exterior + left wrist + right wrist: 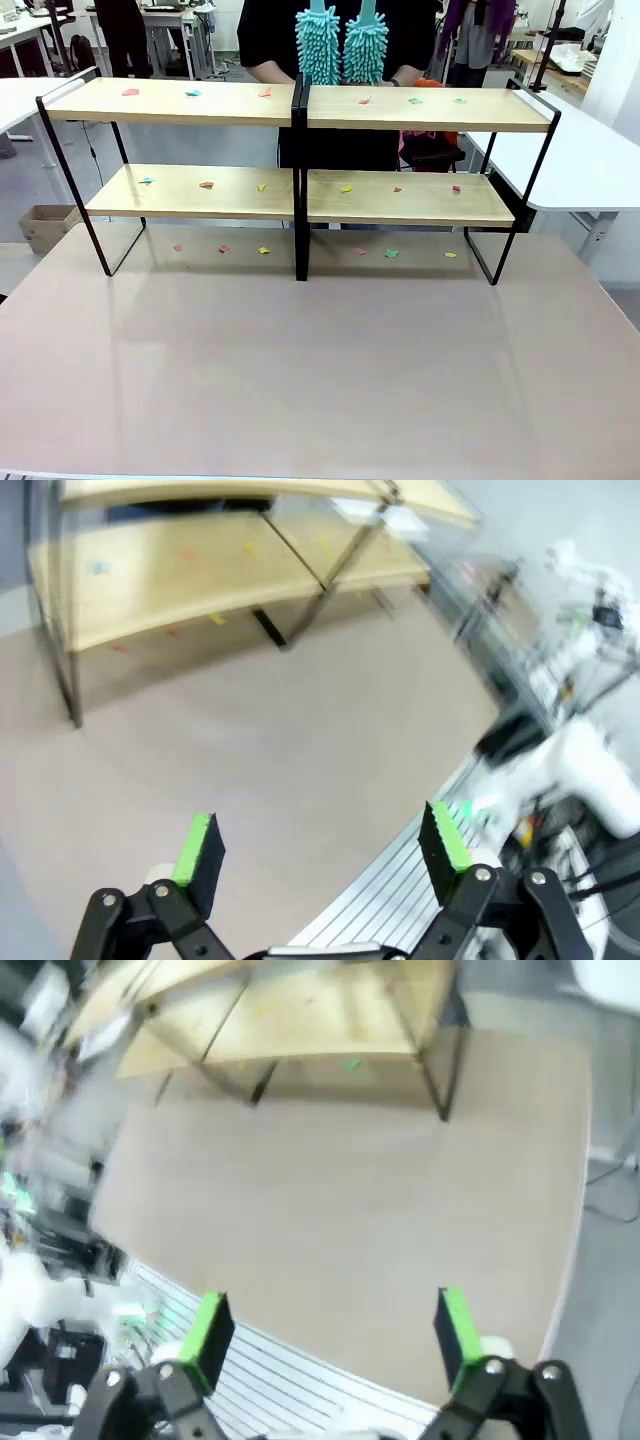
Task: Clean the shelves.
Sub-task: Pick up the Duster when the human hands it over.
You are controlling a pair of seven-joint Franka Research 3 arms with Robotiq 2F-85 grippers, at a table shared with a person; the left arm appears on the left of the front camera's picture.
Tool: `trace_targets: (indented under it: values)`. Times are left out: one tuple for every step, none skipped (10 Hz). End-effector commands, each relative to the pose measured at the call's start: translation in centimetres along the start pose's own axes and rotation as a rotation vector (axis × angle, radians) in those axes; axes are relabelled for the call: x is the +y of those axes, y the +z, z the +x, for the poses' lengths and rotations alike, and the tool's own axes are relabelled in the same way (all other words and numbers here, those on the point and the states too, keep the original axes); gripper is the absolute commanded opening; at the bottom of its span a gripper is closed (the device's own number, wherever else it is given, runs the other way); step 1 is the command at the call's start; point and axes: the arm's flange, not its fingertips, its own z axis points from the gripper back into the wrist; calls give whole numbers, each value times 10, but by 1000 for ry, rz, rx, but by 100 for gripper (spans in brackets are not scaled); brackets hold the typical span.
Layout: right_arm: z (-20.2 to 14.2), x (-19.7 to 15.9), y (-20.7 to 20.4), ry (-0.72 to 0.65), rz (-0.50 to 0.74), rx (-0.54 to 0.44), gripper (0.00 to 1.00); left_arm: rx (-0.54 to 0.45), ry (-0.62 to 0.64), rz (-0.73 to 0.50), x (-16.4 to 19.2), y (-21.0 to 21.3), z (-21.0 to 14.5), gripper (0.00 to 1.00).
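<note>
- Shelves [230, 104] stand on the far half of the pinkish tabletop [320, 370]. Their long axis runs left to right across the front view, with the open face toward the robot.
- 2 sections meet at a black centre post. Each has 2 tiers, so 4 light boards sit level on a thin black frame.
- Small coloured paper scraps [206, 185] lie scattered on the top boards, the lower boards and the tabletop beneath.
- A person [270, 30] stands behind the middle of the shelves. 2 teal fluffy dusters [318, 48] hang heads down just above the top boards at the joint.
- Left claw [322, 830]: wide, holding nothing. It is raised over bare tabletop near the robot-side edge, well apart from the shelves, which lie slantwise in its view.
- Right claw [332, 1310]: wide, holding nothing. It is likewise raised over the near edge, with the shelves far ahead.
</note>
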Motion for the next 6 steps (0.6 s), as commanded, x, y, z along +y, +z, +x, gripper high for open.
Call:
trace_targets:
  values:
    - [2, -64, -12, -199, 62, -71, 100, -330, 248, -120, 52, 4, -18, 100]
    - [3, -81, -23, -241, 106, -75, 100, -349, 311, -121, 63, -2, -24, 100]
    - [5, -75, -38, -277, -75, -121, 100, -272, 406, 12, 57, -22, -15, 100]
    - [14, -28, -49, -187, -344, -194, 100, -207, 285, 247, 19, -38, 0, 100]
    - [33, 25, -40, -14, -213, -219, 100, -169, 125, 332, -26, -36, 28, 100]
    - [55, 51, -36, 4, -311, -222, 100, -126, 21, 357, -45, -26, 58, 100]
